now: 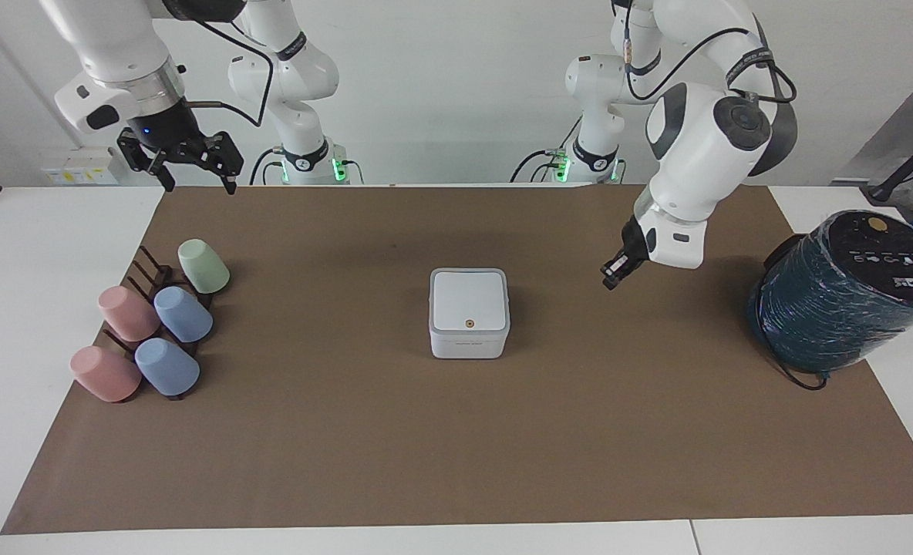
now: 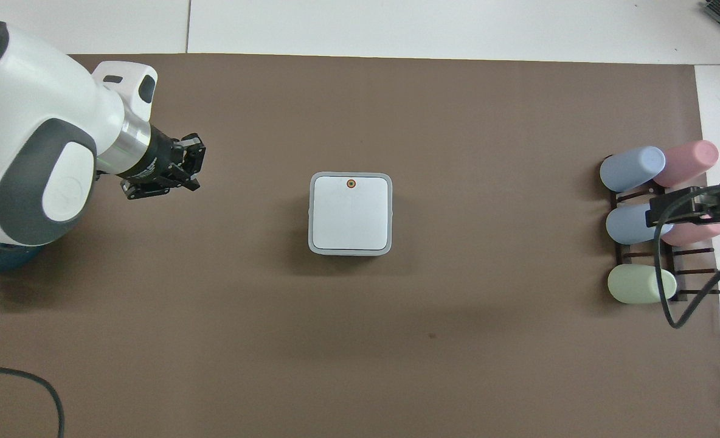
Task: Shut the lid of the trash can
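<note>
The worktop (image 1: 55,478) carries a wide brown mat (image 1: 456,447) that covers most of it. At the left arm's end a large dark teal wrapped cylinder (image 1: 842,297) sits on the mat's edge. At the right arm's end a dark rack (image 1: 148,281) holds five cups (image 1: 183,314) lying on their sides, pink, blue and green. The trash can (image 1: 469,341) stands in the middle of the mat, well apart from both. The lid (image 1: 469,299) lies flat on top of it, shut, its orange dot at the edge farther from the robots. The left tool (image 1: 613,274) hangs over bare mat between the can and the cylinder; its fingers are together. The right tool (image 1: 193,171) waits in the air above the mat's edge by the rack, fingers spread apart and holding nothing.
</note>
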Robot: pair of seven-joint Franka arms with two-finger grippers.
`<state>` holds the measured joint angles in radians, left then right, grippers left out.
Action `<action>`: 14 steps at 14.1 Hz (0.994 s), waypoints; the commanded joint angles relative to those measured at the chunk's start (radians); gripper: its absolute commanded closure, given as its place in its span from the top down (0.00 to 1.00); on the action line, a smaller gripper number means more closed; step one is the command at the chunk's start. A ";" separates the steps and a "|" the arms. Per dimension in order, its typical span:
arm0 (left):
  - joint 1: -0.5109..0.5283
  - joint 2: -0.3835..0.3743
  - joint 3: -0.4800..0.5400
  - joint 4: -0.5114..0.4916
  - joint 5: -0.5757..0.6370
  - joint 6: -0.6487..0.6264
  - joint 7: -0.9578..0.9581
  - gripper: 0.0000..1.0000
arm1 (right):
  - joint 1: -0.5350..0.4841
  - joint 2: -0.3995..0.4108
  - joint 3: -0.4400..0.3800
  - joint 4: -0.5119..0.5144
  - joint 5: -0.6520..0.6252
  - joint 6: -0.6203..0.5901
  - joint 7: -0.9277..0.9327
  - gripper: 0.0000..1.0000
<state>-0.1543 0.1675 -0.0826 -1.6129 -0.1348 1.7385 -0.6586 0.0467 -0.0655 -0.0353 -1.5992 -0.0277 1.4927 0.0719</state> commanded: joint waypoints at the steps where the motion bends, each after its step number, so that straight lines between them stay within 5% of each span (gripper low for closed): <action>1: 0.064 -0.057 -0.003 -0.005 -0.002 -0.100 0.222 0.01 | -0.004 -0.016 0.002 -0.013 0.008 -0.005 -0.020 1.00; 11: 0.099 -0.193 0.003 -0.012 0.136 -0.234 0.597 0.13 | -0.004 -0.016 0.000 -0.013 0.008 -0.006 -0.020 1.00; 12: 0.098 -0.204 0.001 -0.012 0.136 -0.232 0.597 0.17 | -0.004 -0.016 0.002 -0.013 0.008 -0.005 -0.020 1.00; 14: 0.097 -0.206 -0.002 -0.006 0.138 -0.214 0.602 0.41 | -0.004 -0.016 0.002 -0.013 0.008 -0.005 -0.020 1.00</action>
<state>-0.0474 -0.0197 -0.0866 -1.6127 -0.0205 1.5189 -0.0752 0.0467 -0.0655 -0.0353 -1.5992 -0.0277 1.4927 0.0719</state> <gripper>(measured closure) 0.828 0.000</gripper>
